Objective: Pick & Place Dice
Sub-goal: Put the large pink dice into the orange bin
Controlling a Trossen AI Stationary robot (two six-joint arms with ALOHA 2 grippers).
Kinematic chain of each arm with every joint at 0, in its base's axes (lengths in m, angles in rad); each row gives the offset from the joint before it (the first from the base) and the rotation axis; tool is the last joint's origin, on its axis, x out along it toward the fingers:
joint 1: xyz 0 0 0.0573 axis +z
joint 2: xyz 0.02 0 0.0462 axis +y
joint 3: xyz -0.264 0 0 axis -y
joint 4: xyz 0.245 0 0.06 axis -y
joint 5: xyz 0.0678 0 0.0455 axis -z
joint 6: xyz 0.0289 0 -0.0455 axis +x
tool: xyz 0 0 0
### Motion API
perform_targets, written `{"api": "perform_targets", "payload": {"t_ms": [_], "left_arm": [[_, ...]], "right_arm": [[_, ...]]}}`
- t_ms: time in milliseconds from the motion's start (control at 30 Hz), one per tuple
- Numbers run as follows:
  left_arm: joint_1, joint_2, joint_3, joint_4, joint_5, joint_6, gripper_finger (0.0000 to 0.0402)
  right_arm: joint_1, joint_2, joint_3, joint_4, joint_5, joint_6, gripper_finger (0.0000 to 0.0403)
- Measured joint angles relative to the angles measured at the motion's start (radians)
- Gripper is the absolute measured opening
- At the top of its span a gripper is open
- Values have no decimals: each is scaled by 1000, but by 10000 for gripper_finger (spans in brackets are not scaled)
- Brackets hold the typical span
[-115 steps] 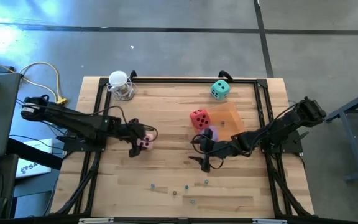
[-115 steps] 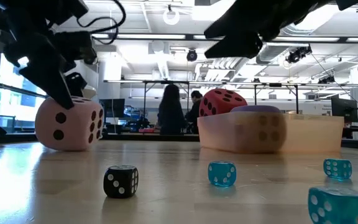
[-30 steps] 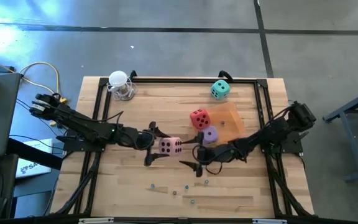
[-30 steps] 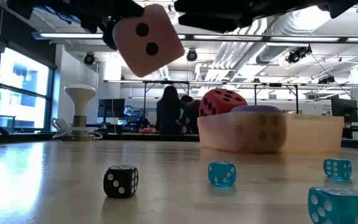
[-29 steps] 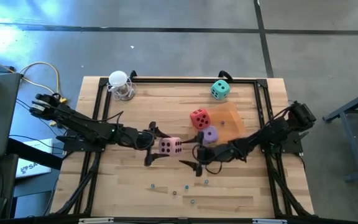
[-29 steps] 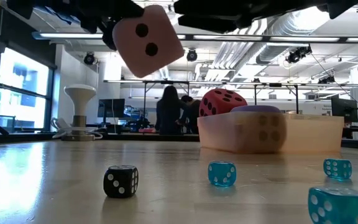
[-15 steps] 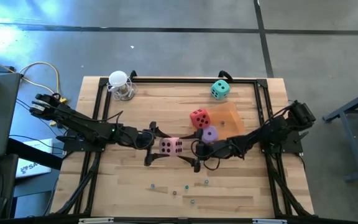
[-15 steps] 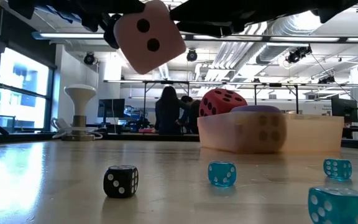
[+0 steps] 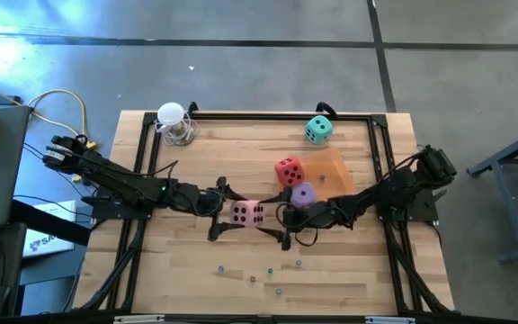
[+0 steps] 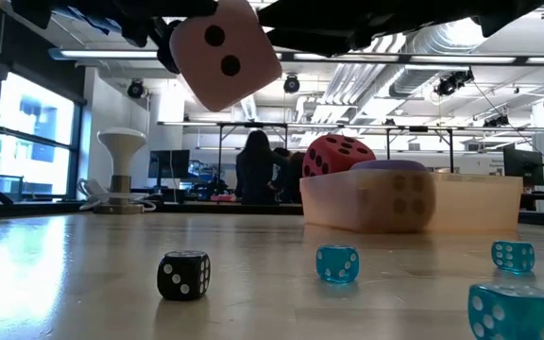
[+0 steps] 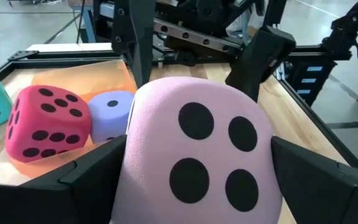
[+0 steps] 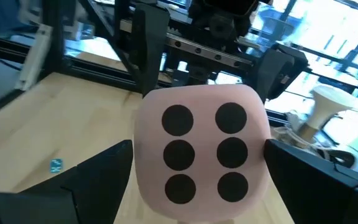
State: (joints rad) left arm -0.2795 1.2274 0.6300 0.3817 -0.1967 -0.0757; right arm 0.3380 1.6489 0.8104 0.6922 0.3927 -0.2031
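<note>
Frame centre, high view: the pink die [image 9: 246,212] hangs midair between both grippers. The left gripper [image 9: 224,212] clamps it; the right gripper [image 9: 280,218], jaws apart, faces it from the opposite side

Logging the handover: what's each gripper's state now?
Left gripper: shut on the pink die, held off the table.
Right gripper: open around it.

The pink die [image 11: 197,152] carries black pips, four on one face and six on an adjoining face. Just beyond it, the red die [image 11: 45,121] has dark pips, the purple die [image 11: 109,114] one dark pip showing, and both sit on a translucent orange square [image 9: 335,171]. Farther past them is a teal die [image 9: 318,130] with dark pips. The counter [image 9: 223,153] is pale wood planks.
</note>
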Motion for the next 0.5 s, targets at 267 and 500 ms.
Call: {"api": "perform_targets", "payload": {"t_ms": [267,500], "left_arm": [[0,0,-1,-4,-8,-1,352],[3,0,-4,-19,-9,-4,352]], "right_arm": [[-20,10,0,6,-26,0,354],[-24,69,0,62,-16,-15,354]]}}
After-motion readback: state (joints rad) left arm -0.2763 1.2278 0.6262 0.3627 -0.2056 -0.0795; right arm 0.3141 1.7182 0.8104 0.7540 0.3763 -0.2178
